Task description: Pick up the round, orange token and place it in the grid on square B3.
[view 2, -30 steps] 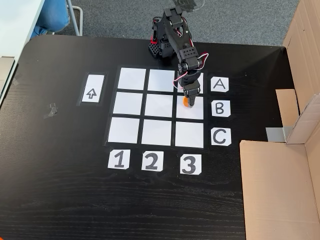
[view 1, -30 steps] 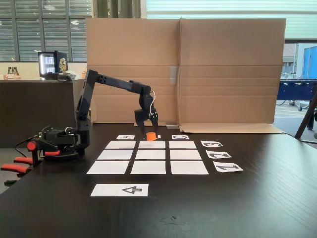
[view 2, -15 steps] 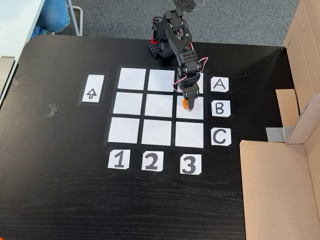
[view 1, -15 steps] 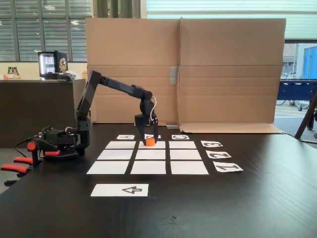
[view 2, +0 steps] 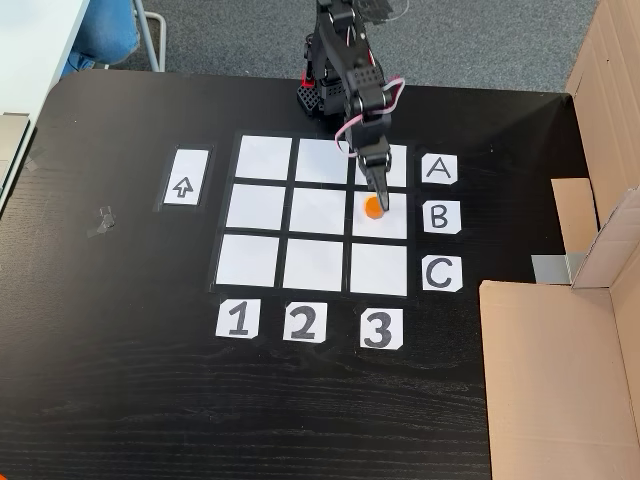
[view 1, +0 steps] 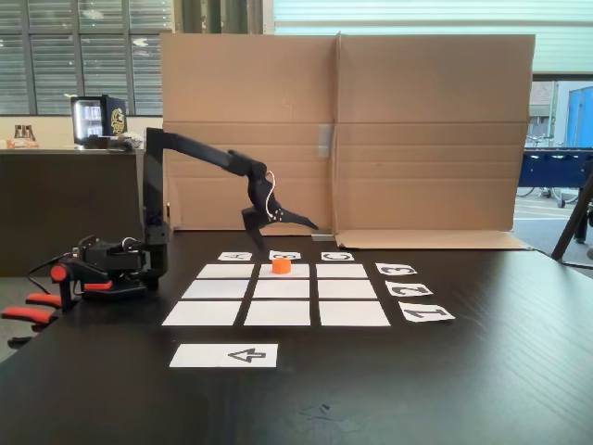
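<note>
The orange token (view 1: 281, 266) (view 2: 373, 207) lies on square B3 (view 2: 380, 216) of the grid (view 2: 257, 206); the hand (view 1: 289, 227) hovers above it, fingers apart, empty.

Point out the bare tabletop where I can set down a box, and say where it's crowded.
Free: the dark table left of the arrow card, and the strip below the number cards. Crowded: the grid, where the token sits under the raised pincer, and the cardboard at right.
</note>
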